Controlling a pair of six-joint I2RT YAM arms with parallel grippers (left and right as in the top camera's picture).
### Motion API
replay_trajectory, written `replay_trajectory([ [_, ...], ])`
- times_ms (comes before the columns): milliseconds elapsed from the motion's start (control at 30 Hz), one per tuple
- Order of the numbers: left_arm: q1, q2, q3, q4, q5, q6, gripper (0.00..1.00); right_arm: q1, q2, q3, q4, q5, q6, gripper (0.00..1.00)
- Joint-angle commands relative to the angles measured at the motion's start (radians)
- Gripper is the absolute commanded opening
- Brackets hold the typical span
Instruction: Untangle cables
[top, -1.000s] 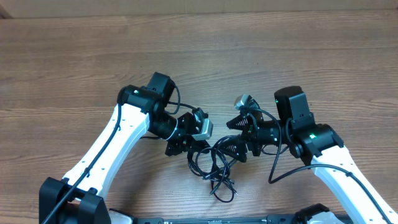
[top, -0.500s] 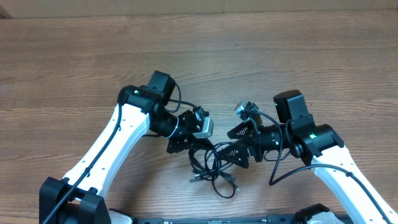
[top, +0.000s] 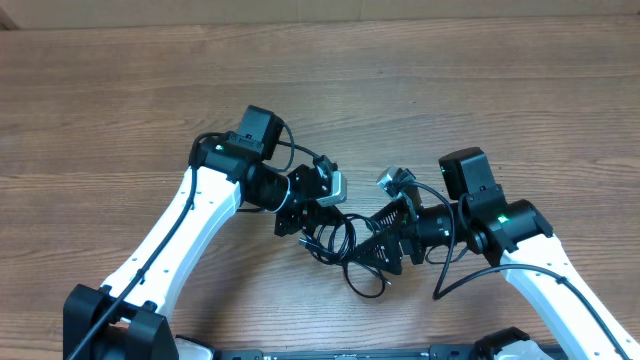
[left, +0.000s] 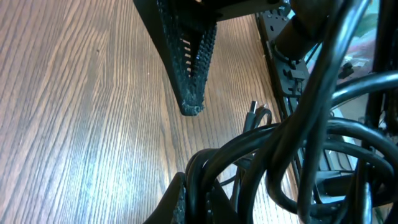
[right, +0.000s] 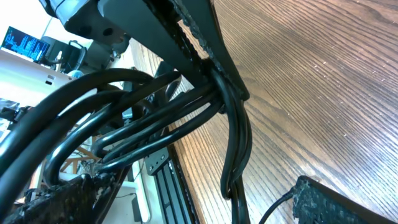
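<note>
The cables are a soft, light, bendy bunch at 6 o'clock on the table, looped through the left claw and right claw (the left shut on them, the right spread open, pinching nothing), so I would pinch one loose loop.

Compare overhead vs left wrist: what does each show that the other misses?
Overhead only: both arms, the right gripper open at the tangle, and the full outline of the cables, with a loop trailing toward the near edge. Left wrist only: the ribbed inner face of a finger and a plug beside the loops, not made out from above. Both: the left gripper, the black cable loops, and the wood table.
</note>
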Motion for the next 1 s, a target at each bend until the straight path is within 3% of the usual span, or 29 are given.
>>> replay_trajectory([
  [0,0.0,-0.011,0.003,0.008,-0.001,-0.053,0.04,0.011,-0.006,0.026,-0.003,-0.062,-0.004,1.0],
  [300,0.0,-0.011,0.003,0.008,-0.005,-0.053,0.04,0.011,-0.006,0.026,-0.011,-0.066,-0.006,1.0],
  [467,0.0,-0.011,0.003,0.024,-0.079,-0.102,0.04,0.011,-0.006,0.026,-0.035,-0.058,-0.008,1.0],
  [833,0.0,-0.011,0.003,0.034,-0.037,-0.102,0.04,0.011,-0.006,0.026,0.0,-0.066,-0.008,1.0],
  [900,0.0,-0.011,0.003,0.034,-0.037,-0.102,0.04,0.011,-0.006,0.026,0.004,-0.066,-0.008,0.96],
  [967,0.0,-0.011,0.003,0.034,-0.037,-0.102,0.04,0.011,-0.006,0.026,0.01,-0.066,-0.008,0.82],
])
